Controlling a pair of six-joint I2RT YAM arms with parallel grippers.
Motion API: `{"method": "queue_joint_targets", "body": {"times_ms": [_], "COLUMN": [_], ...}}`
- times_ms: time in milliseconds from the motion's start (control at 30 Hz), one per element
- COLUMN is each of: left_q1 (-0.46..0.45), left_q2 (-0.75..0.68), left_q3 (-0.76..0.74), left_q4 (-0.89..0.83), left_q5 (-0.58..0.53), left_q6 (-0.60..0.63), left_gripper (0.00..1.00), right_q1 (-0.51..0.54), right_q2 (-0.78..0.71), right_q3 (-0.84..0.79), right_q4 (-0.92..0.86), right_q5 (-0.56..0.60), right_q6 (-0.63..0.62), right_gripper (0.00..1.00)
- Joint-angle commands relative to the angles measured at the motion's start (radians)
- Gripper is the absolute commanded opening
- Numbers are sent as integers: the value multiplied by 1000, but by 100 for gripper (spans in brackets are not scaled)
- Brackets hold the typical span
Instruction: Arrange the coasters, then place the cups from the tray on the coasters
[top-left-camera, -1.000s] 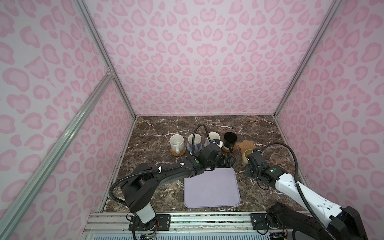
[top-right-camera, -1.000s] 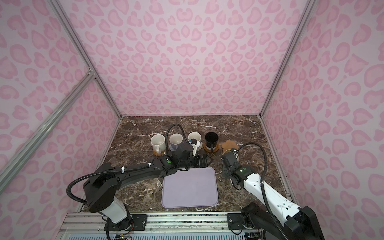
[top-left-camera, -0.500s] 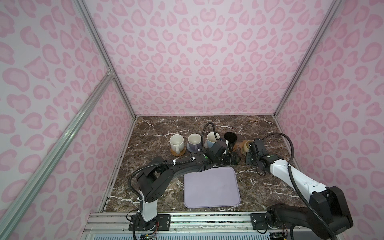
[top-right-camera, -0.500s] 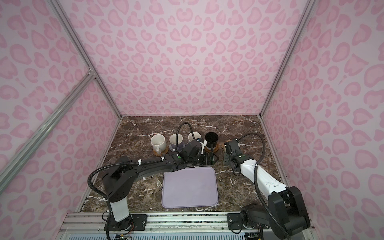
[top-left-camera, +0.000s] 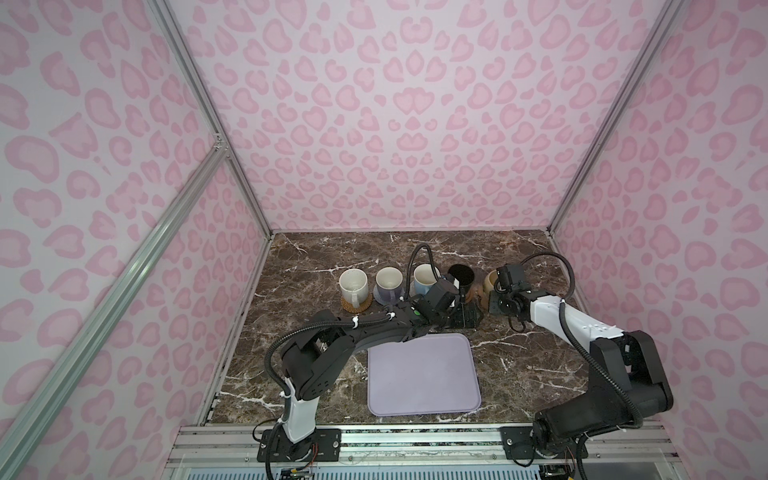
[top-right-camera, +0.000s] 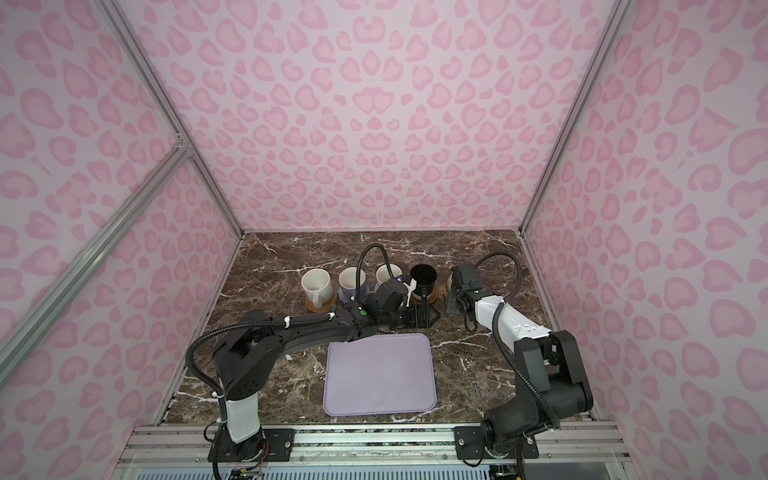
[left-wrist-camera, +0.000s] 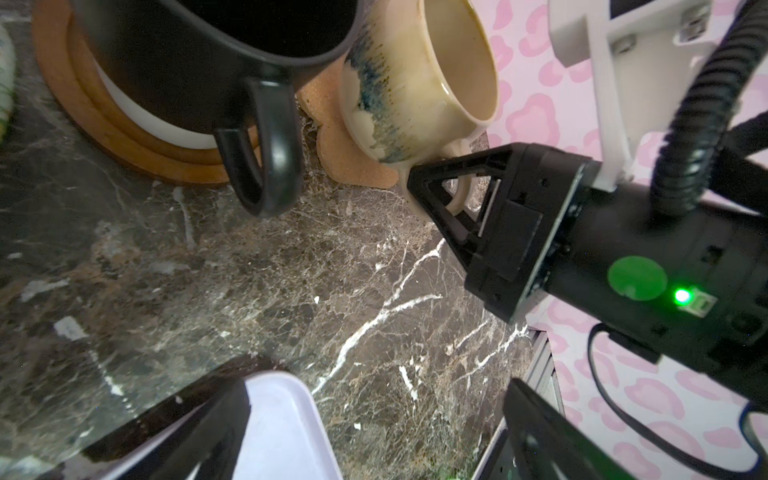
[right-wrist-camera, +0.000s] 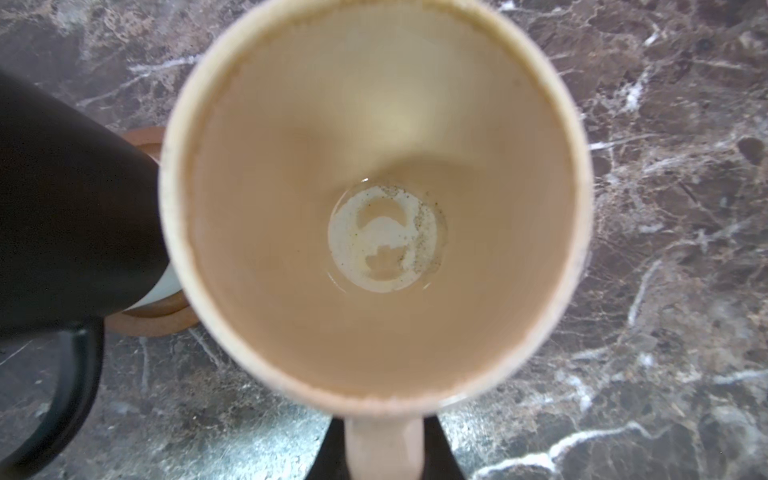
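Nearest, the tray (top-left-camera: 424, 374) is bare. Just past it, the left gripper (top-left-camera: 463, 319) is wide open with nothing in it, in front of the black cup (top-left-camera: 460, 276). To its right, the right gripper (left-wrist-camera: 419, 183) pinches the handle of the beige cup (left-wrist-camera: 415, 83). A second ago that cup was nearer. Now it is at the paw coaster (left-wrist-camera: 345, 145), far right in the row. Only letting go seems left.

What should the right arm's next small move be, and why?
Probably open the right tool and release: it is shut on the handle of the beige mug, which looks set on the paw coaster, and the tray is empty.
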Motion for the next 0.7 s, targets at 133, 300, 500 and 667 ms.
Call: {"method": "queue_joint_targets", "body": {"times_ms": [133,300,500,667], "left_q1": [-1,-3,-18,-26], "left_q2": [28,25,15,14], "left_q3": [19,18,14,5], "left_q4": [18,18,11,16], "left_q5": [-14,-15,-24,-26], "left_q6": [8,9,16,13], "left_gripper": [97,97,97,97], "right_q1": [-3,-5,-10,-25], "right_q2": [34,47,29,48], "right_q3": [10,12,7,9], "right_q4": [76,74,71,59], "right_q5": [16,27,43,26], "right_q6": [-44,-52,-51,-46], "right_gripper": [0,0,0,0]}}
